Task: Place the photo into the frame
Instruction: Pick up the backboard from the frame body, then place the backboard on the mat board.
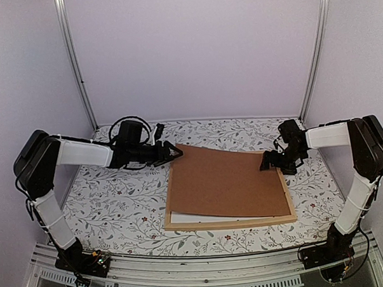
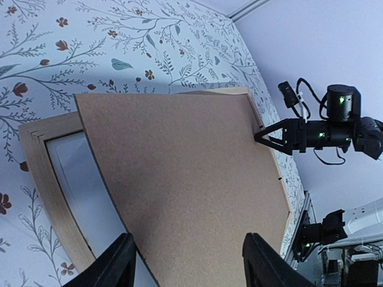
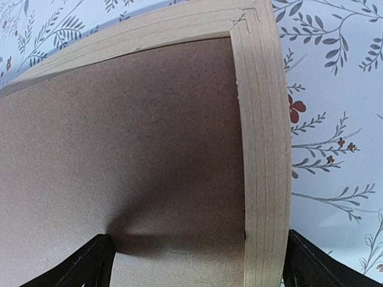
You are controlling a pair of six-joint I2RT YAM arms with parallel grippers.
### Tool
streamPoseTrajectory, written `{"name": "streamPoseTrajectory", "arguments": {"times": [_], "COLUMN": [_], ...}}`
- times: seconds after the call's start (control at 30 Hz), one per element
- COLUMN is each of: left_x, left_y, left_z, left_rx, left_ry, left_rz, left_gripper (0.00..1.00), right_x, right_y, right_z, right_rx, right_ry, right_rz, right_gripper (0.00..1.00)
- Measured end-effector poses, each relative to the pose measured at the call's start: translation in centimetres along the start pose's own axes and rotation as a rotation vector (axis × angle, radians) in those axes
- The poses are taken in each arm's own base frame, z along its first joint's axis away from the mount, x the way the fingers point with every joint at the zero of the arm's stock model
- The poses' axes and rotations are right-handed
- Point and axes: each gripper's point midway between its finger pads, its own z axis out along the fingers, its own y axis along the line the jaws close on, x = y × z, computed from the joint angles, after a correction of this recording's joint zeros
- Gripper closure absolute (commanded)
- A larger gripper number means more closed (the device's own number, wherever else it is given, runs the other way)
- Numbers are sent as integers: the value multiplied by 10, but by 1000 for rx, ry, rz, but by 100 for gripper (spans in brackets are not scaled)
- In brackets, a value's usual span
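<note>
Photo: not identifiable as such. A white sheet shows as a strip inside the frame along its near rail. I cannot tell whether it is the photo's plain back or a mat. If it is the photo, it lies flat in the frame opening, mostly covered.

Frame: light wood, lying flat mid-desk. A brown backing board sits on top of it, skewed. Its far-left corner runs out past the far rail, and its right side sits inside the right rail rather than on it.

Left pincer: fingers spread, holding nothing, at the board's far-left corner. Right pincer: also spread and empty, its tips straddling the board's right edge and the rail beside it.

Desk: floral-patterned cover.

Risks:
- The board is not square to the opening, so pressing down now would likely jam it on the rails or bow it.
- Sliding the board could drag the sheet beneath out of place or crease it.
- Pushing from one side only could skate the whole frame across the desk.

Writing, brands, labels: none readable in any view.
</note>
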Motion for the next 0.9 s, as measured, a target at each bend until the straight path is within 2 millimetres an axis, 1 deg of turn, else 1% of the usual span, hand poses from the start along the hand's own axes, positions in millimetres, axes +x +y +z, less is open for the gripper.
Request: {"name": "streamPoseTrajectory", "arguments": {"times": [0.17, 0.4, 0.47, 0.67, 0.9], "left_x": [7, 16, 20, 43, 40], "left_y": [7, 18, 25, 57, 61], "left_z": [3, 6, 10, 24, 26], "left_rx": [-56, -148, -187, -337, -383], "left_ry": [10, 35, 56, 142, 153], "left_rz": [15, 44, 50, 63, 100], "left_gripper": [37, 35, 34, 29, 28], "right_x": [0, 0, 0, 0, 1], "right_y": [0, 1, 2, 6, 10], "right_z": [0, 1, 1, 2, 3], "right_rx": [0, -3, -3, -14, -24], "right_ry": [0, 6, 10, 15, 20], "right_rz": [-1, 0, -1, -12, -20], "right_gripper": [2, 2, 2, 2, 2]}}
